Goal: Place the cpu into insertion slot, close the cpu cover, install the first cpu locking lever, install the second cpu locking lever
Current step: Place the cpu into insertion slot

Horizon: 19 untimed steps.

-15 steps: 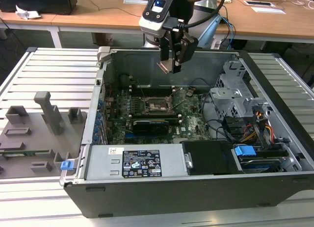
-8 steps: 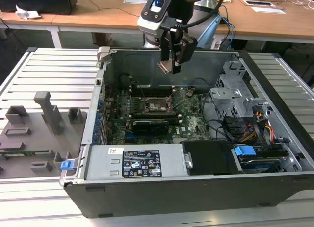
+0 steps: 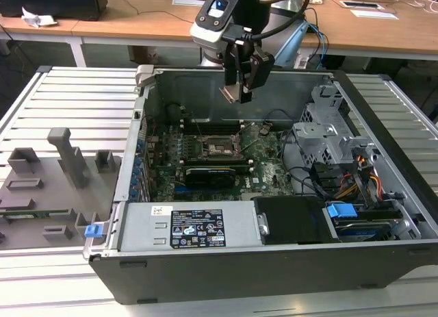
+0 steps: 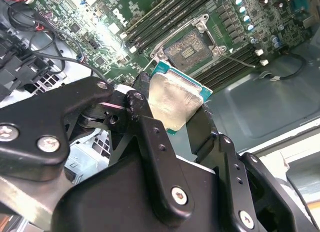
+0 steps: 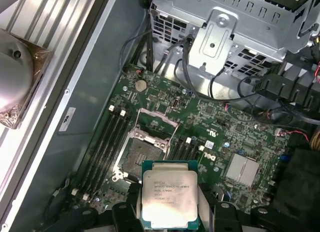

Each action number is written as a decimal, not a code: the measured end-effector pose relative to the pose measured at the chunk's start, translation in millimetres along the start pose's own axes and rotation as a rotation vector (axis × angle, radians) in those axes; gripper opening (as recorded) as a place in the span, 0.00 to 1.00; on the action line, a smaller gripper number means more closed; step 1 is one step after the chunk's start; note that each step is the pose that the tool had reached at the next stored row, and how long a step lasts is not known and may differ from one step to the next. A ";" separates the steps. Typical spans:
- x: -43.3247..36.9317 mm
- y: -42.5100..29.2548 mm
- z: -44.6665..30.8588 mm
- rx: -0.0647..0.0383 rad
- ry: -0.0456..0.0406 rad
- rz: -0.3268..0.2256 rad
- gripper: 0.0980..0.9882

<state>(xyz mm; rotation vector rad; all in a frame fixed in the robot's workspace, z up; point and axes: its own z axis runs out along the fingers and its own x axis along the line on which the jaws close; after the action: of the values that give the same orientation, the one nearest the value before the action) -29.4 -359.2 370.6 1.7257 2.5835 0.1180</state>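
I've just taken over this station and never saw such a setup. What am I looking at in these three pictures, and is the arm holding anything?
It is one robot arm with a two-fingered gripper. The exterior view looks from outside at an open computer case lying on a slatted table. The two wrist views come from cameras riding on the arm, looking down into the case. The gripper is shut on the chip, a small square with a silvery top, held in the air above the green circuit board. The square socket on that board is empty, so the chip is not placed yet.
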 end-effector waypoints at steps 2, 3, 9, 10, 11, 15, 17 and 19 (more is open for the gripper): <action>0.1 -0.2 0.1 0.000 -0.0008 0.011 0.49; 0.0 -0.2 0.1 0.000 -0.0011 0.015 0.49; 0.0 -0.2 0.8 -0.001 -0.0040 0.050 0.49; 0.0 -0.2 0.9 -0.001 -0.0044 0.055 0.49; 0.1 -0.3 1.0 -0.001 -0.0051 0.063 0.49; 0.1 -0.3 1.4 -0.001 -0.0064 0.079 0.49; 0.1 -0.3 2.0 -0.002 -0.0076 0.093 0.49; 0.1 -0.4 2.6 -0.002 -0.0098 0.121 0.49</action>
<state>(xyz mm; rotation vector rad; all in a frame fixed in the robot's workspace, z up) -29.7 -359.2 367.9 1.8760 2.4709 0.1148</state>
